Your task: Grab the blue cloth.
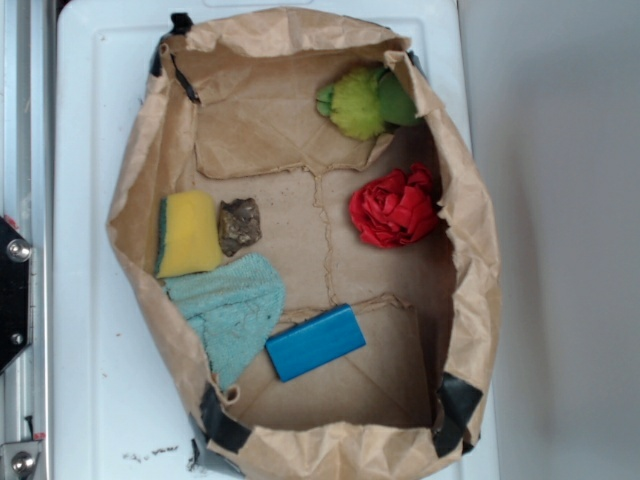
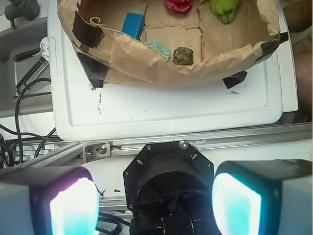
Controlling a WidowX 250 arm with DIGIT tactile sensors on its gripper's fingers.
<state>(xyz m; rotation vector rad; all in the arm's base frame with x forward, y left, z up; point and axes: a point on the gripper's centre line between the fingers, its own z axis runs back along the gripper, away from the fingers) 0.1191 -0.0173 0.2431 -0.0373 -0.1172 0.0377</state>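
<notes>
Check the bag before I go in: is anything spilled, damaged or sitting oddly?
Nothing is spilled. The blue cloth lies rumpled, tucked against the yellow sponge, with one corner touching the blue block. The paper bag has crumpled, uneven walls patched with black tape at its corners. The gripper is open, outside the bag.

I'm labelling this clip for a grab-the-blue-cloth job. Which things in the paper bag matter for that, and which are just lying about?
Part of the job:
- blue cloth
- gripper, open, outside the bag

Just lying about:
- yellow sponge, touching the cloth
- blue block
- brown rock
- red flower
- green plush toy
- paper bag, holding it all
</notes>
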